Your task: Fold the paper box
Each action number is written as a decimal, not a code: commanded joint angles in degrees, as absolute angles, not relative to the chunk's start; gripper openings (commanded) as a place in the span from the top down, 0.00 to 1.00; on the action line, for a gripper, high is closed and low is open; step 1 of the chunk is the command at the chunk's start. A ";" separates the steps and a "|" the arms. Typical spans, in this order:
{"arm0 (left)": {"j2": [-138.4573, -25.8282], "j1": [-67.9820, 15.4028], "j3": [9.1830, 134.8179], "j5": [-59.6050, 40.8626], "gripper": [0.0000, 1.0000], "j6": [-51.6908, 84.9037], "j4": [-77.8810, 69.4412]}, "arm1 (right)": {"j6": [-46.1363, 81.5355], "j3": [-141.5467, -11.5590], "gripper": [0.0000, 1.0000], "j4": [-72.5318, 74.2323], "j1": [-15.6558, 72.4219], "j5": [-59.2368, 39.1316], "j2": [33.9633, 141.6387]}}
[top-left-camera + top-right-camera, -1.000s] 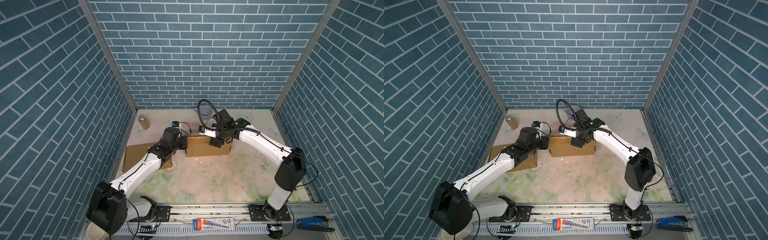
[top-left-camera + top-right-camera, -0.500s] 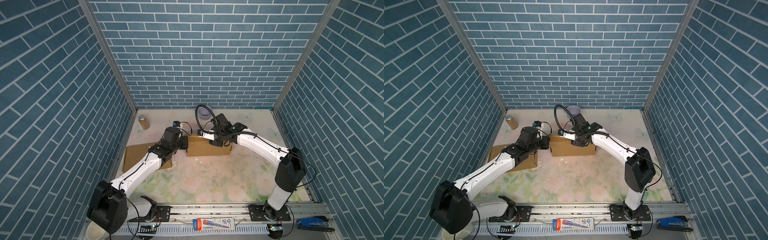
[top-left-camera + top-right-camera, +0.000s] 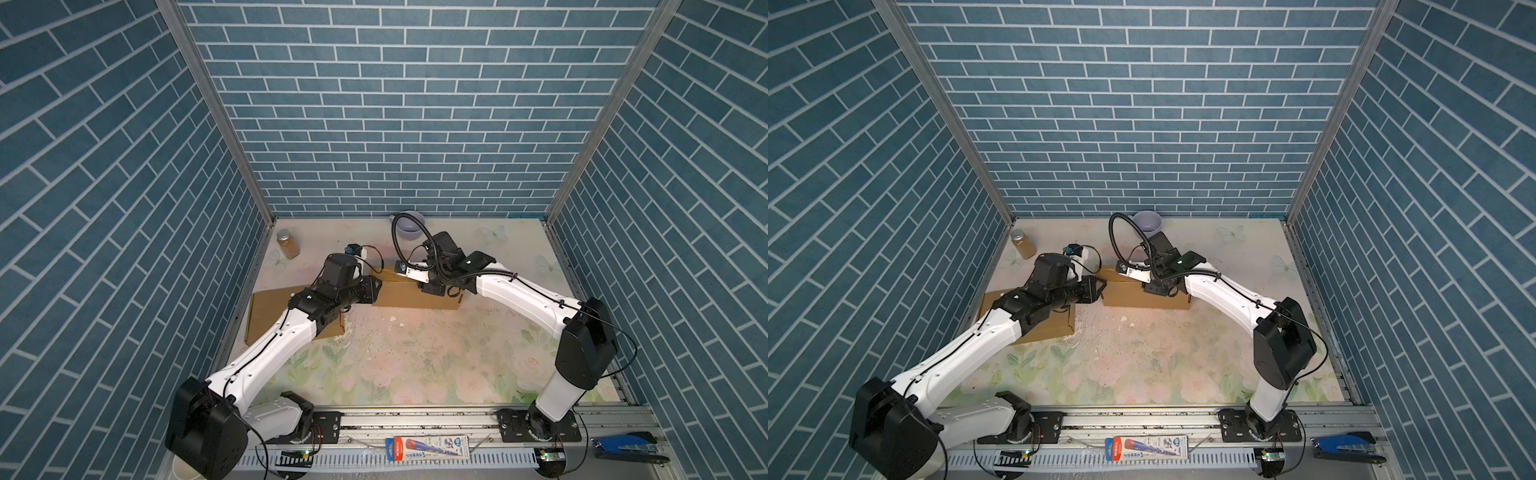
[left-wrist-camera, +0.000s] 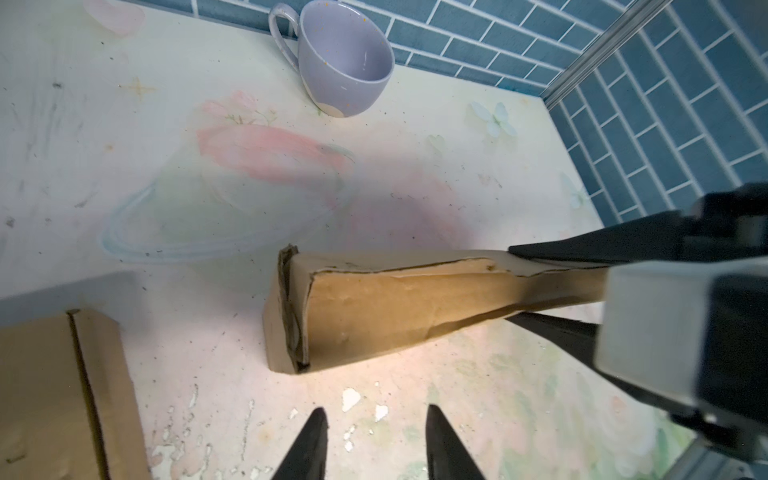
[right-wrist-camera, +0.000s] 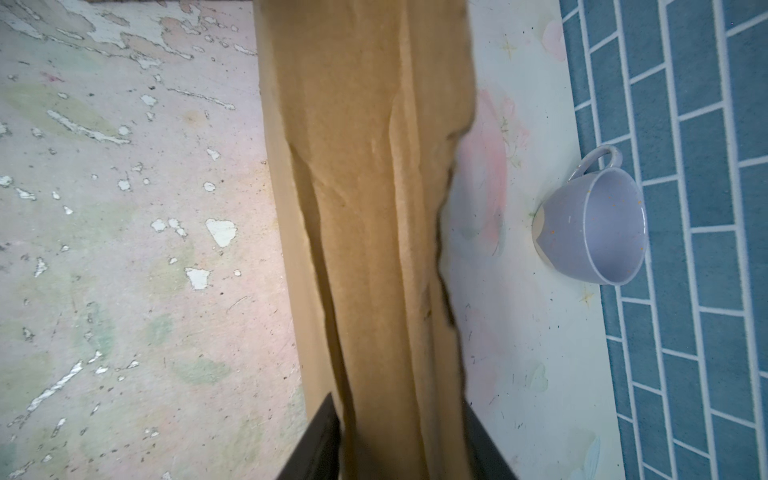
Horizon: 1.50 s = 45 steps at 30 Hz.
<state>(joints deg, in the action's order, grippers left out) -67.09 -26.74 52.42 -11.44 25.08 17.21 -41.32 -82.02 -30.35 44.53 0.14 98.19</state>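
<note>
**A:** Blue brick-pattern walls on three sides, and a worn floral counter (image 3: 415,353) with its print flaking. Where is the paper box?

**B:** The paper box (image 3: 403,295) lies at the centre of the frame in both top views, toward the back wall, half collapsed. The right pincer (image 5: 399,415) is clamped across it, one finger on each long side. The left wrist view shows the cardboard squeezed narrow there.

**A:** And the left pincer?

**B:** The left pincer (image 4: 376,415) stands apart with nothing between its fingers, near the box's open end but not touching it.

**A:** What could go wrong?

**B:** I judge the squeeze is the danger. Soft, creased board may buckle in the wrong place or tear along its ragged edge. If the right arm lifts or twists, the free end could swing toward the mug (image 3: 409,227) behind it. The left pincer might also catch the flat cardboard sheet (image 3: 266,316) left of centre.

**A:** Anything unclear?

**B:** Both arms cover parts of the box in the top views, so I cannot tell how many flaps are folded. The right wrist view cuts the box off at both ends, and the sheet lies partly under the left arm.
</note>
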 commanded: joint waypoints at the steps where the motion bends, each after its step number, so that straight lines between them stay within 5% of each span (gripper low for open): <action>1: -63.89 -23.99 56.03 -14.43 0.50 25.64 20.12 | -39.47 -79.30 0.66 -31.07 44.77 0.83 97.79; 8: -65.47 -16.67 58.94 -21.44 0.45 29.38 17.32 | -39.42 -78.92 0.67 -31.07 45.11 1.15 98.09; 18: -76.88 -18.26 65.39 -24.91 0.43 29.65 17.06 | -38.87 -79.08 0.67 -31.42 45.64 1.96 98.26; 27: -80.64 -18.69 66.18 -24.41 0.65 25.45 19.60 | -38.24 -79.36 0.66 -31.92 45.75 2.02 98.19; 32: -80.84 -18.58 65.05 -23.37 0.80 23.36 21.21 | -35.73 -81.72 0.58 -34.34 45.70 0.97 97.76; 40: -82.07 -18.49 62.71 -23.12 0.82 22.51 19.95 | -34.98 -84.72 0.54 -34.12 47.06 0.69 97.54; 45: -82.27 -18.18 62.41 -22.89 0.82 21.22 20.73 | -35.61 -83.45 0.64 -33.17 47.50 2.61 98.81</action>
